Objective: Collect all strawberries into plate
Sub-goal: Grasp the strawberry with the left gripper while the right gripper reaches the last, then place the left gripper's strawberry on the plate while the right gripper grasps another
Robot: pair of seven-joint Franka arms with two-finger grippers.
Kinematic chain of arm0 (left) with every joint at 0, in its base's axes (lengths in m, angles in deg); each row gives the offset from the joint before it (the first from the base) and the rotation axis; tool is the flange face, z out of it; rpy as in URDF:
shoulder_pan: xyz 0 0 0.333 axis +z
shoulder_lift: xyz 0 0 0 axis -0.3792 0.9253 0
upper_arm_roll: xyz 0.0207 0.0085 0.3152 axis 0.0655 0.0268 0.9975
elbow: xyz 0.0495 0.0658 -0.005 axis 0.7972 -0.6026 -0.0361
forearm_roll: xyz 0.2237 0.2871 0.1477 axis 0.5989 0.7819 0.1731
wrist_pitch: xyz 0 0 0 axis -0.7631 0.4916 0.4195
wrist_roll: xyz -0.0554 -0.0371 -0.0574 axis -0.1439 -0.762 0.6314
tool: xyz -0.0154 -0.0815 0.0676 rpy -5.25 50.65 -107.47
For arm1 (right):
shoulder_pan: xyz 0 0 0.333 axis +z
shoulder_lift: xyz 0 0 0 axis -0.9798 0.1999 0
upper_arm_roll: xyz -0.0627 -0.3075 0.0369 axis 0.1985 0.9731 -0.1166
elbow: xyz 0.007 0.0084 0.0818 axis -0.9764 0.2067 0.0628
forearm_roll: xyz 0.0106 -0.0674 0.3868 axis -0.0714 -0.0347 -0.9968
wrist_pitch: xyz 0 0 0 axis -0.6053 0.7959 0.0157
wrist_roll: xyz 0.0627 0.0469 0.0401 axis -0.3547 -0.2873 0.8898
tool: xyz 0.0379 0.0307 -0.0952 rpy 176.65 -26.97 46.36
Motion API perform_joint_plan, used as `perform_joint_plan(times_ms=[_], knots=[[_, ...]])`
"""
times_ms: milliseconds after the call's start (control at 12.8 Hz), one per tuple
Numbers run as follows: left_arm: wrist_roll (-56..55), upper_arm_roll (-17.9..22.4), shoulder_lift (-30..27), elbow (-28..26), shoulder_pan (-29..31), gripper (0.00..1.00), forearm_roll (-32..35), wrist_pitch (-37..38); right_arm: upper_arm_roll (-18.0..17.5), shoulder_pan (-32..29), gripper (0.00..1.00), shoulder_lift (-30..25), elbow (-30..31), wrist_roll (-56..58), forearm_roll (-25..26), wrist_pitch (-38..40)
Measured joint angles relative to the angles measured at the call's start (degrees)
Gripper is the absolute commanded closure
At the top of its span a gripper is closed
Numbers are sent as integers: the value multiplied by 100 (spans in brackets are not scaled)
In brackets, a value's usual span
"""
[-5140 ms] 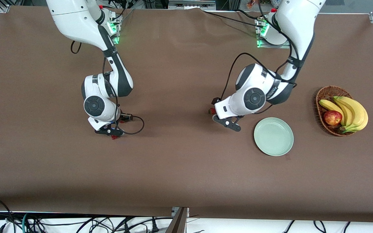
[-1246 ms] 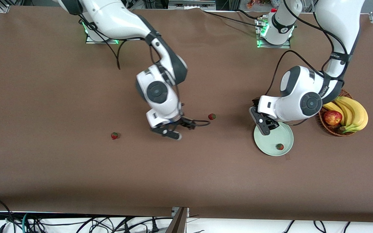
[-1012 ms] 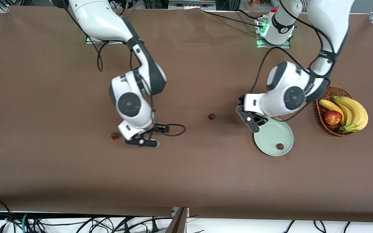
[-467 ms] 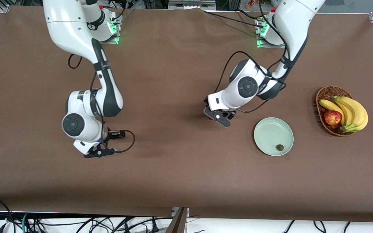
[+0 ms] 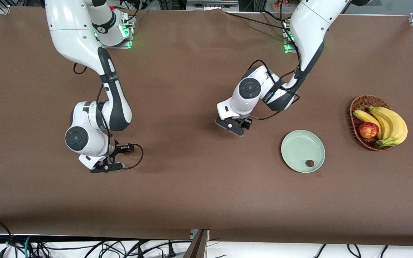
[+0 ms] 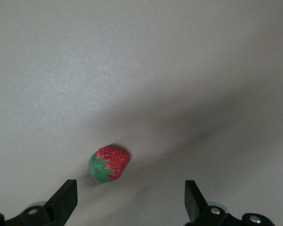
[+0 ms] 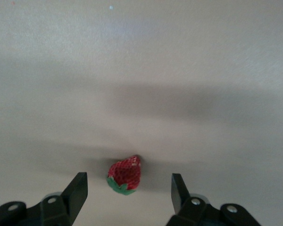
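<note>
Left gripper [image 5: 230, 127]: seen at the frame's centre in the front view, low over the brown table [image 5: 192, 193]; in the left wrist view [image 6: 129, 207] its fingers are spread wide with nothing between them.
Berry under left gripper: a strawberry [image 6: 109, 163] is shown lying on the cloth ahead of the fingertips, untouched; in the front view it is hidden by the arm.
Right gripper [image 5: 106, 167]: seen at the frame's lower left in the front view, low over the table; in the right wrist view [image 7: 129, 197] its fingers are parted and empty.
Berry under right gripper: a second strawberry [image 7: 125, 175] is seen on the cloth between the two fingertips, apart from both.
Plate [image 5: 296, 143]: placed right of centre in the front view, toward the left arm's end.
Berry in plate: a third strawberry [image 5: 310, 163] is seen resting near the rim nearest the camera.
Basket [image 5: 359, 107]: at the frame's right edge, holding bananas [image 5: 389, 123] and an apple [image 5: 368, 130].
Writing: none can be read on the arms.
</note>
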Motion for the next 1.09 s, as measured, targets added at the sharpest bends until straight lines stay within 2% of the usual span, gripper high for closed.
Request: perform_joint_plan(times_ms=[78,234,312,545,623,701,857,1090], knots=[[-19,15,1,1,2,0,168,-1,-5,1,23,0,48,0,-46,-36],[-45,51,38,1,5,0,450,-105,-13,0,36,1,151,0,-75,-133],[-45,63,84,1,7,5,484,-208,-19,1,41,1,202,0,-77,-177],[-45,75,225,1,8,76,508,-356,-45,2,49,1,318,3,-240,-220],[-44,75,244,1,8,96,527,-372,-49,3,57,1,337,3,-268,-229],[-44,76,247,1,9,100,565,-377,-51,3,65,1,347,3,-277,-240],[-44,78,247,3,18,100,648,-382,-53,4,75,0,350,3,-280,-250],[15,80,231,37,70,100,666,-389,-53,4,78,-2,350,3,-280,-251]])
